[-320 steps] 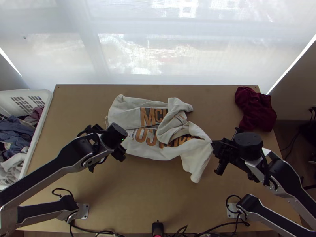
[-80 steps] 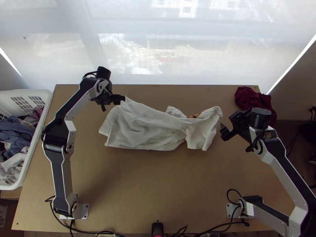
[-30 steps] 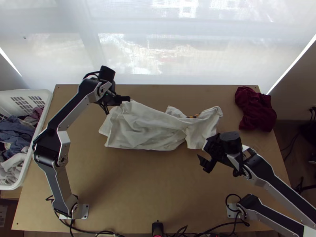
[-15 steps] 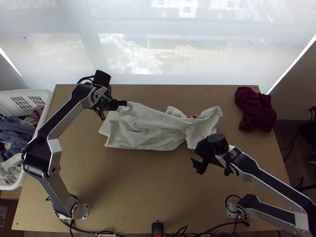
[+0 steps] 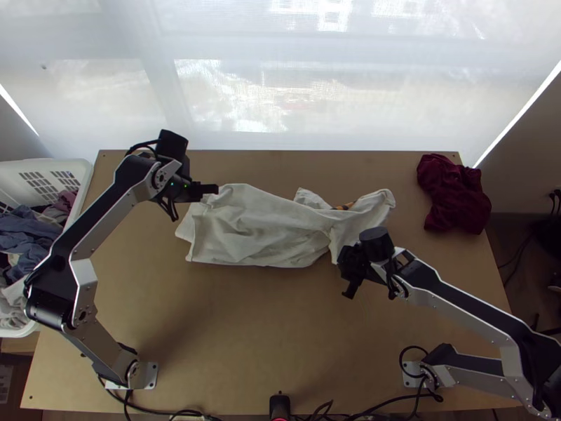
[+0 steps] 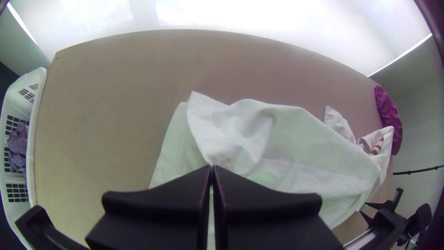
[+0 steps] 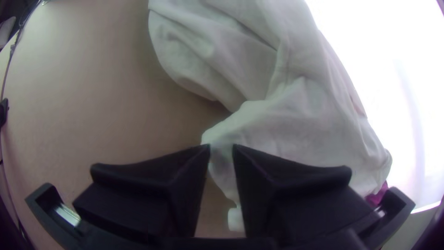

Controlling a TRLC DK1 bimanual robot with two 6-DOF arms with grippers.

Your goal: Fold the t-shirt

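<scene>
With the t-shirt (image 5: 263, 231) lying rumpled on the bench (image 5: 245, 337), its ten o'clock corner (image 5: 228, 193), pinched by the left gripper (image 6: 212, 167), is best held low and lightly taut while the four o'clock edge (image 5: 336, 251) is centred between the spread fingers of the right gripper (image 7: 221, 146) before closing.

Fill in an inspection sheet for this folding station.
Surface: light wooden table; damage, nothing seen.
Job's things: t-shirt lies wrinkled, wide at the left, gathered toward the right, some print showing; not neatly folded.
Clutter: dark red cloth bunched at the far right corner; white basket with clothes at the left.
End effectors: left end effector shut, appearing to pinch the shirt's far left part; right end effector slightly open at the shirt's near right edge.
Cables: black cable looped by the right arm's base; more along the near edge.
Surroundings: bright pale screen behind.
</scene>
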